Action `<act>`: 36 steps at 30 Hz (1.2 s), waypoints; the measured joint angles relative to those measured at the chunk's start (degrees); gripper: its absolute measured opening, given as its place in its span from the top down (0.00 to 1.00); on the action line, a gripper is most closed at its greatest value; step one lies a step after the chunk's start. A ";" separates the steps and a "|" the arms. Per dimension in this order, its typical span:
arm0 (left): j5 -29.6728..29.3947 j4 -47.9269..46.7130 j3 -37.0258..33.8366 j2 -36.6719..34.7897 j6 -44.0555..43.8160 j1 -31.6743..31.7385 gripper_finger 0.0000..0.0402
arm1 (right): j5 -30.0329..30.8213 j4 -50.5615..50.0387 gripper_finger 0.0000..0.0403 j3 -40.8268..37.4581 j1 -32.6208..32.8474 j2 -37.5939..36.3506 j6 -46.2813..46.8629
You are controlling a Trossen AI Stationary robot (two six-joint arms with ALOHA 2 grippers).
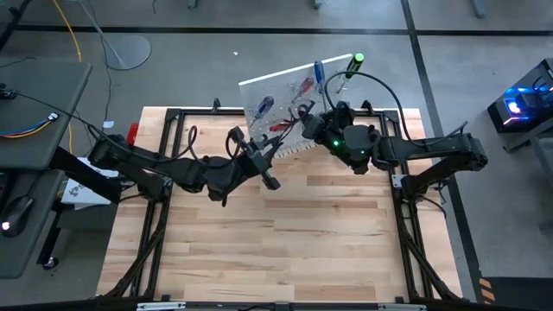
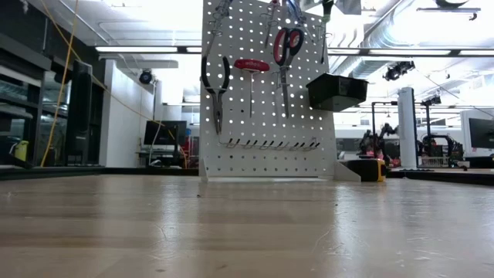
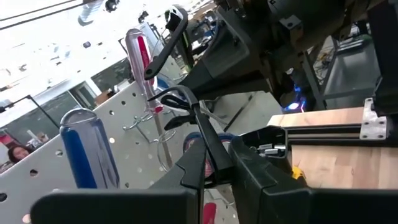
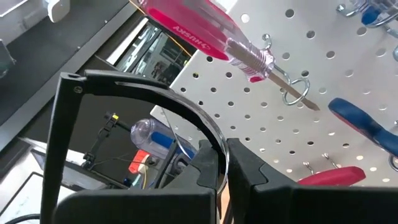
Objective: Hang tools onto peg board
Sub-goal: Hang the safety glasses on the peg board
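The white peg board (image 1: 285, 91) (image 2: 262, 147) stands at the table's far edge. Dark-handled pliers (image 2: 217, 81), a red-handled tool (image 2: 252, 66) and red scissors (image 2: 287, 46) hang on it, beside its black bin (image 2: 336, 91). Both grippers are raised in front of the board, above the low view. My left gripper (image 1: 275, 149) (image 3: 216, 171) comes from the left and is shut on black-framed safety glasses (image 3: 199, 124). My right gripper (image 1: 298, 121) (image 4: 219, 168) comes from the right, close to the board, with a red screwdriver (image 4: 199, 28) hanging just ahead. It is shut on a thin black curved bar (image 4: 155, 93). My left gripper pinches the glasses between its two fingers by a part of their thin black frame. The fingers lie along the tool. Their curved black frame reaches away toward the peg board and my right gripper, lifted clear of the table. My right gripper has its fingers closed where the black curved bar meets them (image 4: 216, 146). The bar arcs up and away from the fingertips in front of the board. It belongs to the same glasses; which part is held, I cannot tell.
A blue-handled screwdriver (image 3: 87, 149) and a red one (image 3: 142, 56) hang on the board near both grippers. A yellow tape measure (image 2: 373, 168) sits by the board's foot. A black metal frame (image 1: 173, 117) borders the wooden table (image 1: 285, 242), whose near half lies bare.
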 joint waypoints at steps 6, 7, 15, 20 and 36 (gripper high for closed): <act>0.38 -0.53 -0.04 -0.48 -3.91 -0.04 0.90 | -3.30 0.67 0.90 0.00 -0.01 -0.62 -5.67; 1.16 -0.89 -0.04 -0.92 -5.40 -0.04 0.90 | -4.06 0.93 0.87 0.00 0.03 -1.01 -6.82; 5.80 -9.52 -0.04 -5.11 -18.72 -0.45 0.90 | -5.06 -0.49 0.69 0.00 0.77 -5.04 -16.30; 19.40 -14.56 -0.07 -8.74 -29.71 -0.90 0.90 | -14.27 -4.83 0.65 0.02 1.93 -8.42 -26.79; 67.44 -22.69 -0.07 -21.78 -54.03 11.11 0.90 | -51.02 -15.97 0.64 0.04 2.07 -13.58 -42.04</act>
